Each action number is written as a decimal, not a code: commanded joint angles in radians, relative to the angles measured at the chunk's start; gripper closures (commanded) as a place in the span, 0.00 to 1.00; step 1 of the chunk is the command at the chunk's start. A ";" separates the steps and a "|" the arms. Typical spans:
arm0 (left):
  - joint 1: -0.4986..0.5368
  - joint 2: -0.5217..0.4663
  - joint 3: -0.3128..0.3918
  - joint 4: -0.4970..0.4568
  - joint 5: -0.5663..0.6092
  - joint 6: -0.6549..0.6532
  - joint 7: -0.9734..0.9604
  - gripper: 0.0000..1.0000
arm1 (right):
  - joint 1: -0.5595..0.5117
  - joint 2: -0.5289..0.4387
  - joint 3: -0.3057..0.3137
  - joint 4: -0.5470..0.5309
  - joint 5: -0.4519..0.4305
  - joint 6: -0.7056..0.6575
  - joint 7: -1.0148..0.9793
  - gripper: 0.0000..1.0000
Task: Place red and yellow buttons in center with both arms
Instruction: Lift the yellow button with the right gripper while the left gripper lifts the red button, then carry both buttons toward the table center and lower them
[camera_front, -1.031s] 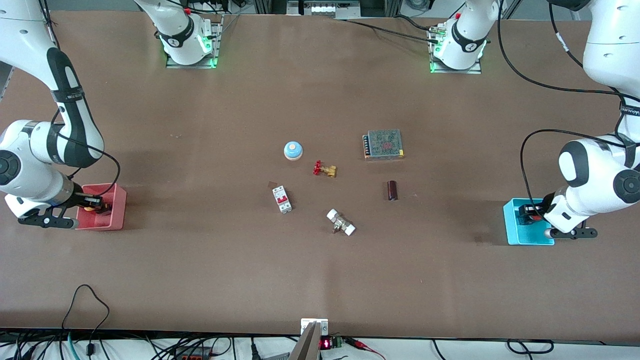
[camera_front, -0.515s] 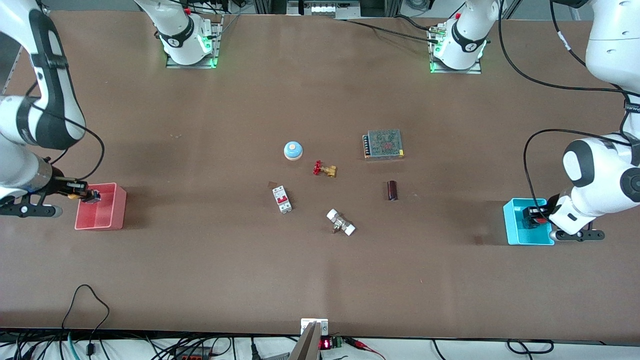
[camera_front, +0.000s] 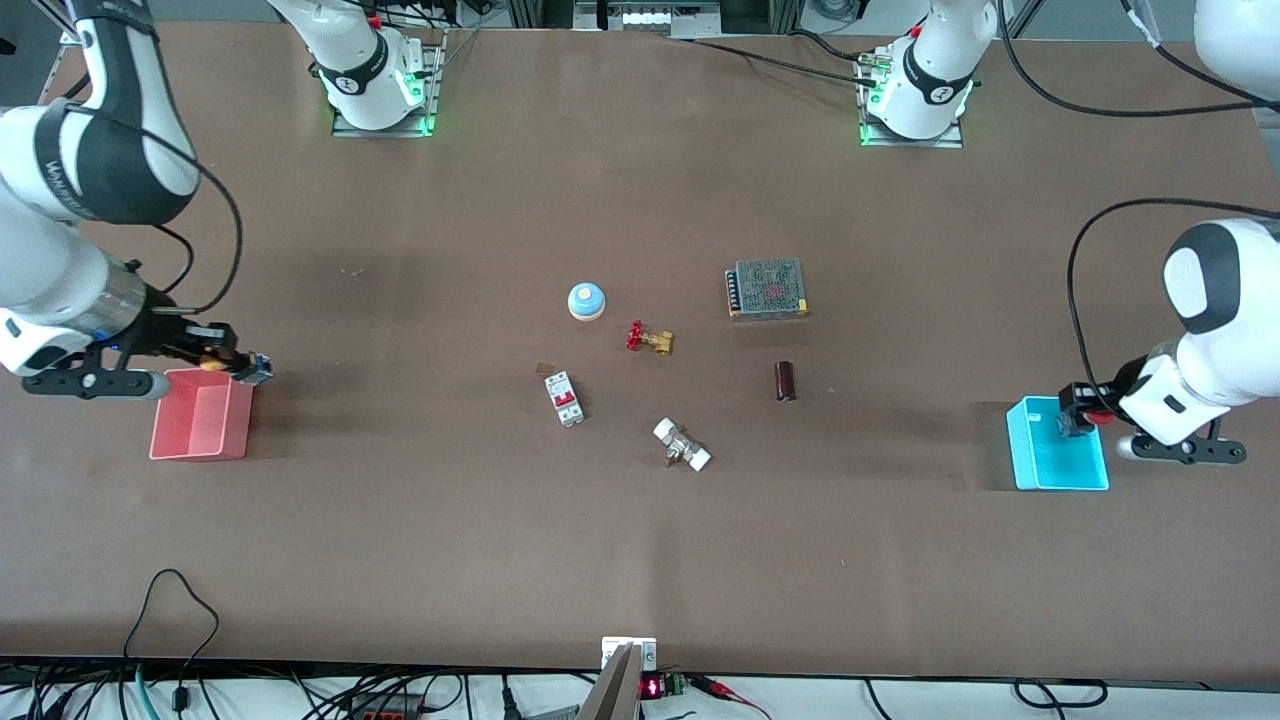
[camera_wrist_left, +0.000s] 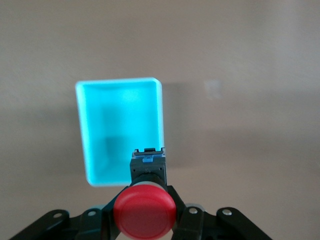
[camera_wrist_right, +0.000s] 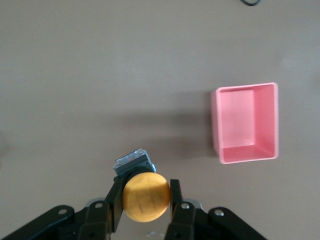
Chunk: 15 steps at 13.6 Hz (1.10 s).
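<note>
Buttons aloft, both bins bare

Right gripper (camera_front: 238, 366) hangs over the corner of the pink bin (camera_front: 200, 440) at the right arm's end of the worktop (camera_front: 640, 560), jaws pinching the yellow button (camera_wrist_right: 146, 197). Left gripper (camera_front: 1076, 410) is over the cyan bin (camera_front: 1058, 480) at the left arm's end, jaws pinching the red button (camera_wrist_left: 144, 210). Both bins show bare floors.
</note>
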 joint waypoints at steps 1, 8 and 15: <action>-0.013 -0.088 -0.042 -0.091 0.003 -0.054 -0.066 0.74 | 0.076 0.016 -0.002 -0.011 0.010 0.018 0.126 0.66; -0.102 -0.079 -0.162 -0.203 -0.001 -0.048 -0.302 0.74 | 0.158 0.137 -0.005 -0.038 -0.006 0.163 0.272 0.66; -0.107 0.010 -0.160 -0.249 -0.118 0.022 -0.303 0.74 | 0.242 0.219 -0.009 -0.075 -0.137 0.220 0.467 0.66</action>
